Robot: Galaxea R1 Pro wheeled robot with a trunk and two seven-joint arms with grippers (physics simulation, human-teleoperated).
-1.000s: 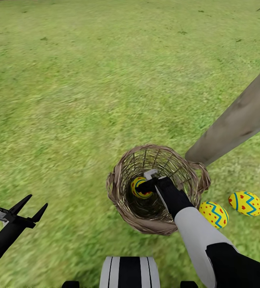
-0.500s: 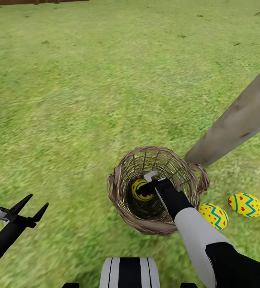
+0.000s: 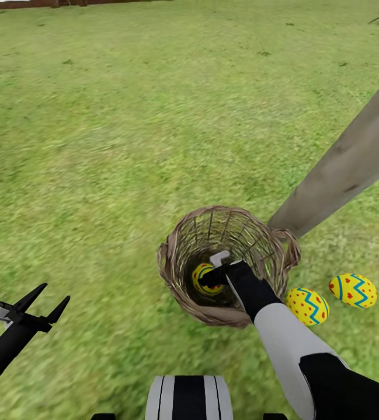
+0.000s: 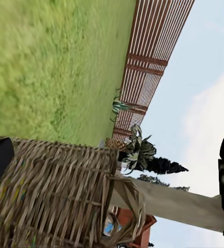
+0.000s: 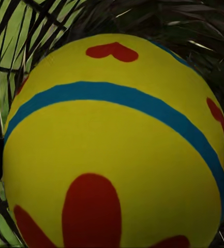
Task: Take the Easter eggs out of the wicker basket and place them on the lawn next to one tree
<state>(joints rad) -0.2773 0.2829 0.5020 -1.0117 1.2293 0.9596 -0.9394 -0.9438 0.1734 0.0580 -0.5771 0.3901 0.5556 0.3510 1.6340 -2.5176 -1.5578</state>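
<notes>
**Right arm deep in the basket, one egg left inside**

Nearest, the left gripper (image 3: 42, 300) hangs over the lawn (image 3: 107, 134), fingers spread apart. The right gripper (image 3: 208, 276) reaches into the wicker basket (image 3: 177, 256) at the last egg (image 5: 117, 150); whether it is clamped cannot be told. Two zigzag eggs (image 3: 307, 305) (image 3: 353, 290) lie on grass beside the tree trunk (image 3: 347, 166).

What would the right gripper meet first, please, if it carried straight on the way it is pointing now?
Most likely the egg inside the wicker basket: the right gripper reaches down into the basket at it, and the egg looms very close in its wrist view. Whether they already touch is unclear.
</notes>
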